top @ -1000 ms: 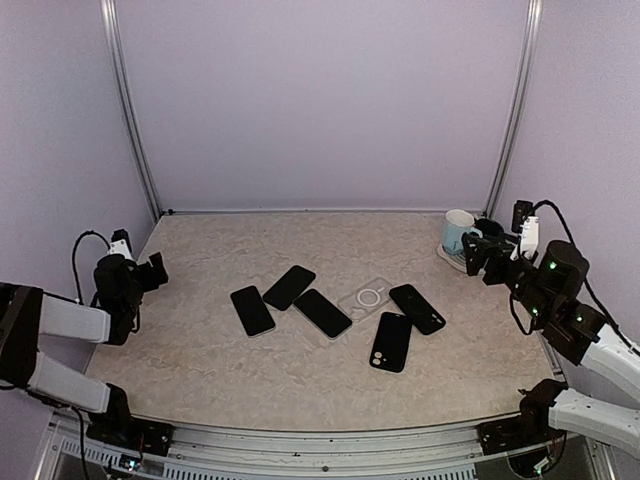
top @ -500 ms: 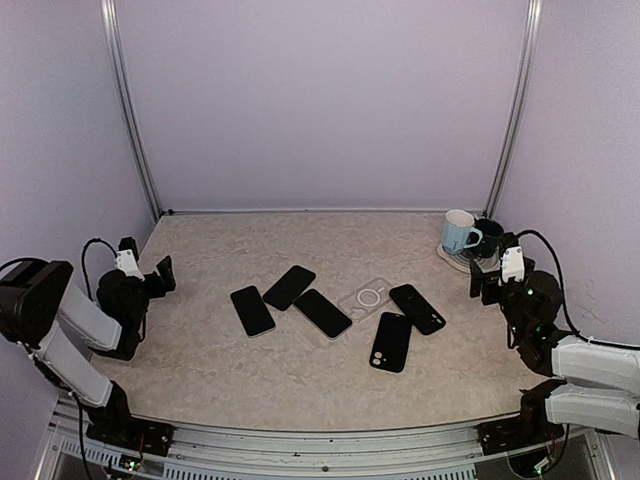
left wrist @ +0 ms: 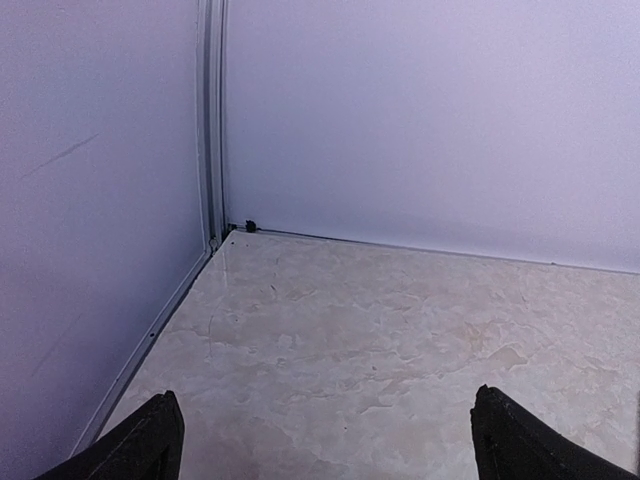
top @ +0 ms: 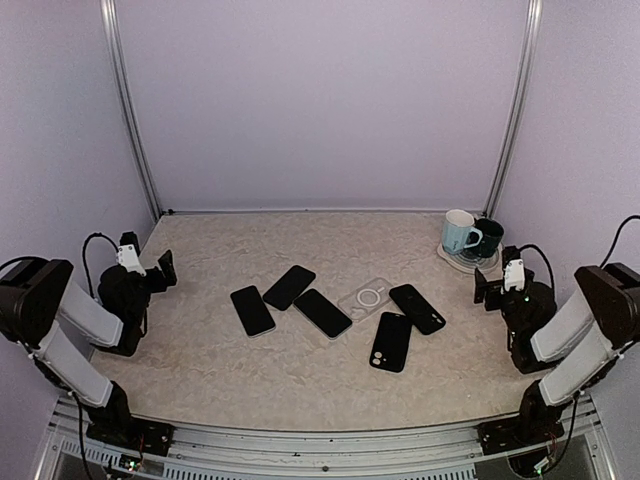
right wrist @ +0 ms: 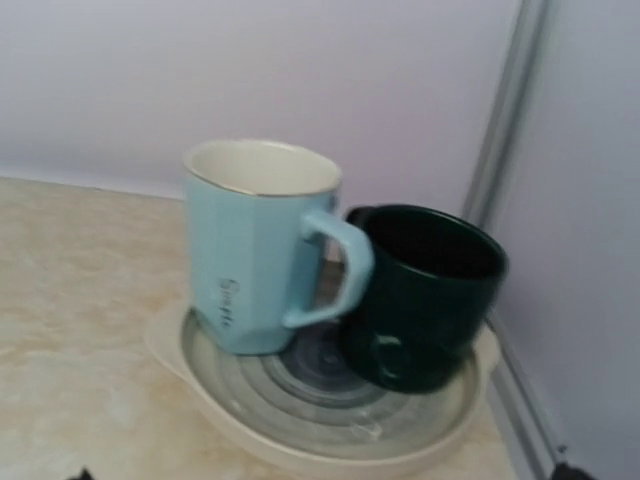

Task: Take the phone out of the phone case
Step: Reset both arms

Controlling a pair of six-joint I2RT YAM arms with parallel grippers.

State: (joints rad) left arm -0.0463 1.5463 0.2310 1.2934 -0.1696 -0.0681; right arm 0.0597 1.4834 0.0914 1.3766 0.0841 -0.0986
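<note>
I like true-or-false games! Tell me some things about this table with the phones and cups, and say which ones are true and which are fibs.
1. The light blue ceramic mug and the dark green mug stand together on the cream round plate. True.
2. The right tool holds a phone. False: it is open and empty, near the mugs.
3. The clear plastic phone case with a white ring lies flat on the marbled beige table. True.
4. The left tool touches a phone. False: it is open at the table's left edge, apart from every phone.
5. Only one phone is on the table. False: five dark phones lie there.
</note>
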